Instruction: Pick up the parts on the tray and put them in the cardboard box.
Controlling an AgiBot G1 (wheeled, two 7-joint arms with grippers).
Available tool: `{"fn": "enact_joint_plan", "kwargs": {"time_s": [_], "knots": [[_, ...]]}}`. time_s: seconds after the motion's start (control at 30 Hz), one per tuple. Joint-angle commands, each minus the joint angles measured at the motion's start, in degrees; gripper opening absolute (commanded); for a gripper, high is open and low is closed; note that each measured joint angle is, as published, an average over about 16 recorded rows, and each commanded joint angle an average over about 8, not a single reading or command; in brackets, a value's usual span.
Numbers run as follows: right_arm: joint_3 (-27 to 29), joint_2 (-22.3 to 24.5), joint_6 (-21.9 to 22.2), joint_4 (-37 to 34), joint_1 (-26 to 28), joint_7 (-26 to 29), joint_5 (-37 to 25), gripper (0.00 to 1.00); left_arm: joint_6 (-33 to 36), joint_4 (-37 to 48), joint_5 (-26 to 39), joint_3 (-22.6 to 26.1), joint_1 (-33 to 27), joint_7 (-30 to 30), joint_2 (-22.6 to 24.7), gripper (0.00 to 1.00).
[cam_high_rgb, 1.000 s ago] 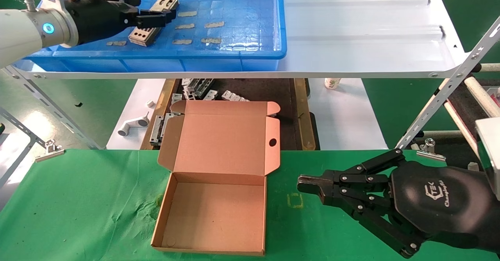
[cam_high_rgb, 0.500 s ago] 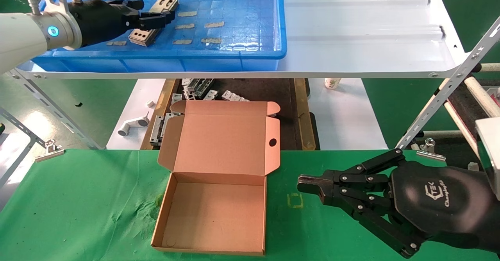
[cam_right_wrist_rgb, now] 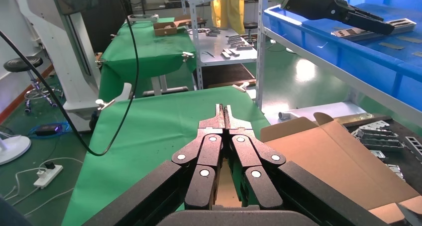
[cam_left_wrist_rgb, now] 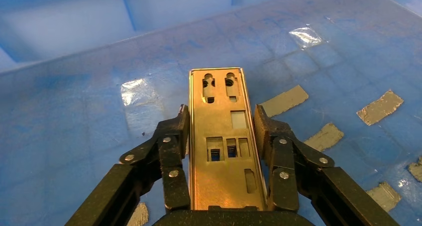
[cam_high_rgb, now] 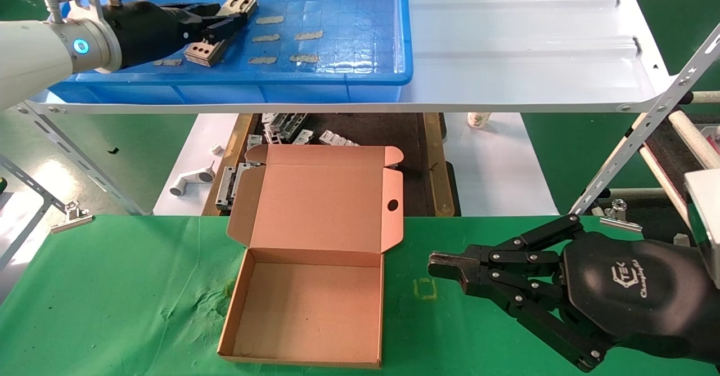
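Starting at your far left, the left hand reaches into the tray, the blue bin on the white shelf. Its fingers press against both long edges of a part, a silver plate with punched slots and round holes, so the hand is clamped on that plate. From the head view you see the part lying at a slant across the gridded floor, one end sticking out past the fingertips; whether it is lifted off the floor you cannot tell. Tan tape scraps lie on the tray floor to the right of the plate.

Below the shelf, near the middle of your view, the cardboard box sits open on the green-covered desk, lid leaning back, with nothing inside. Behind it, chunky silver brackets lie on a dark lower surface.

On your right, the right hand is parked just over the desk beside the box, fingertips pressed together with nothing between them.
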Motion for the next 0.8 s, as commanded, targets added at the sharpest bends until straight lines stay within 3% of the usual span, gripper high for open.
{"fn": "enact_joint_plan", "kwargs": {"time_s": [0.03, 0.8], "knots": [[0.00, 0.00, 0.00, 0.00, 0.00, 0.00, 0.00, 0.00, -0.09, -0.02, 0.02, 0.01, 0.01, 0.05, 0.03, 0.00], [0.00, 0.00, 0.00, 0.00, 0.00, 0.00, 0.00, 0.00, 0.87, -0.60, -0.70, -0.49, -0.92, 1.37, -0.62, 0.00]]}}
